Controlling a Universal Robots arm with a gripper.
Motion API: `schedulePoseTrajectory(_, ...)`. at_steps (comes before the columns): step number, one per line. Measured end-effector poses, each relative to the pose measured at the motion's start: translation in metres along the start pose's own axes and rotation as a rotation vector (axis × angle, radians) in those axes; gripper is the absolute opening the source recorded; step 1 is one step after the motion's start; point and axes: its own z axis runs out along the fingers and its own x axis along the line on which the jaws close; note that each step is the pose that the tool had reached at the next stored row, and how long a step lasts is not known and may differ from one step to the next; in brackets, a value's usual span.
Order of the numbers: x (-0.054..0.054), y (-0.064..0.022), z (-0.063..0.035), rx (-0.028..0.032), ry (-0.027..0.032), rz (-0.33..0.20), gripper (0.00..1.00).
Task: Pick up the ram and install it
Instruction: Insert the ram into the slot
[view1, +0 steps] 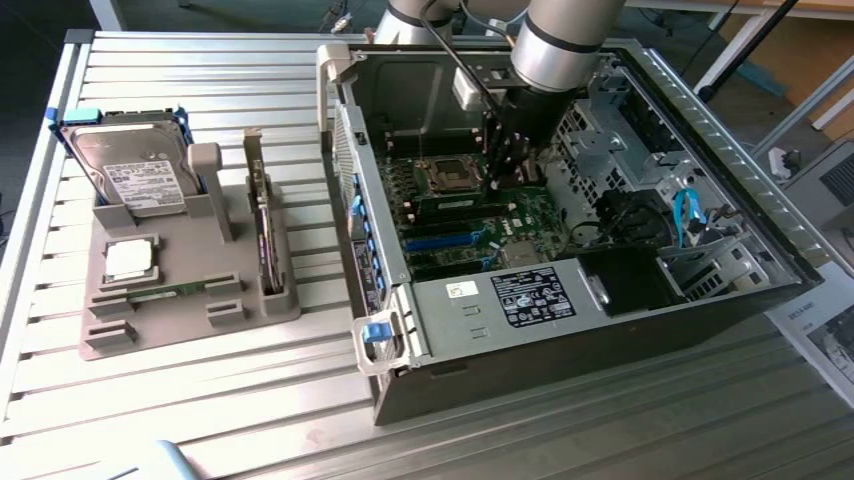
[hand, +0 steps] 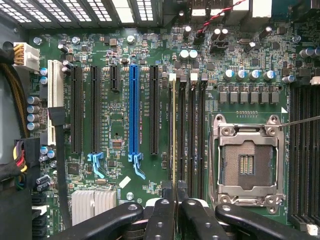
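— Where is the ram (hand: 173, 135) seen?
— It is stood edge-on on the motherboard (hand: 120, 115), at six o'clock of the processor socket (view1: 447, 178) in the exterior view.
— And the gripper (hand: 176, 199)?
— Its jaws are pinched on the ram's end.

Reaches steeply down from the far side on a silver-grey arm (view1: 567, 40), wrist near vertical, gripper (hand: 176, 200) low, its two black fingers (hand: 161, 220) set close together and pinched on the thin edge of the ram (hand: 173, 130).
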Motion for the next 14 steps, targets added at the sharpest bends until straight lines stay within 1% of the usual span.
schedulePoseTrajectory(14,-0.0001,0.0005,0.0025,0.0001,-0.0002,0.000,0.12)
